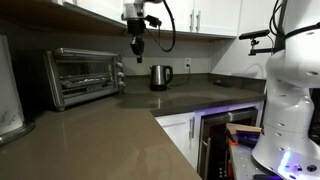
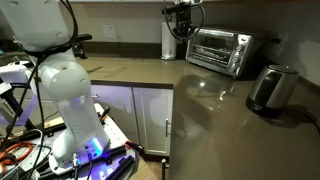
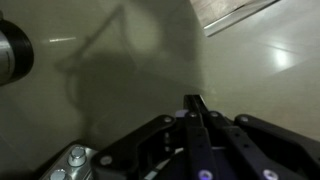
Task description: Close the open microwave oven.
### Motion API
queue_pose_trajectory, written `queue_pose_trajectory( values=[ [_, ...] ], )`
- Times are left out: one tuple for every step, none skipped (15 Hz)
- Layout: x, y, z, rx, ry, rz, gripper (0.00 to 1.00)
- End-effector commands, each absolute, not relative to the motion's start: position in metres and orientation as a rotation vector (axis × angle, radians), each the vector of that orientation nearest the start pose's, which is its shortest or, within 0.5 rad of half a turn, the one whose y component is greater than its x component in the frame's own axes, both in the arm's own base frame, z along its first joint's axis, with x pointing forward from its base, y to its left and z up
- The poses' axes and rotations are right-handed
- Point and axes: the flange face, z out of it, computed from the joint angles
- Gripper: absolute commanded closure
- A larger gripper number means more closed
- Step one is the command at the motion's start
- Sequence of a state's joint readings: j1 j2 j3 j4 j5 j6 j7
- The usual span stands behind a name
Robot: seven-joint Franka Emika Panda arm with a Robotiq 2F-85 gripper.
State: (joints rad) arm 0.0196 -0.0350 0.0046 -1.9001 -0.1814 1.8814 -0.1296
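Note:
The microwave oven (image 1: pixel 85 76) is a boxy stainless-steel oven standing on the grey counter against the wall; it shows in both exterior views (image 2: pixel 220 48). Its glass door looks upright against the front, with the bar handle along the top. My gripper (image 1: pixel 137 52) hangs above the counter just beside the oven, apart from it, and also shows against the back wall (image 2: pixel 181 30). In the wrist view the fingers (image 3: pixel 195 103) are pressed together and empty, pointing at bare counter.
A small steel kettle (image 1: pixel 160 77) stands on the counter past the gripper, also seen near the counter's end (image 2: pixel 272 88). A dark round object (image 3: pixel 12 50) sits at the wrist view's left edge. The white robot base (image 1: pixel 289 156) stands beside the counter corner.

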Motion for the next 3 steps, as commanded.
queue_pose_trajectory(
  values=[
    [0.5317,0.0116,0.5241,-3.256,-0.411,0.061,1.0],
    [0.5281,0.0164,0.5254,-3.255,-0.41,0.064,1.0],
    [0.5264,0.021,0.5255,-3.251,-0.412,0.066,1.0]
  ],
)
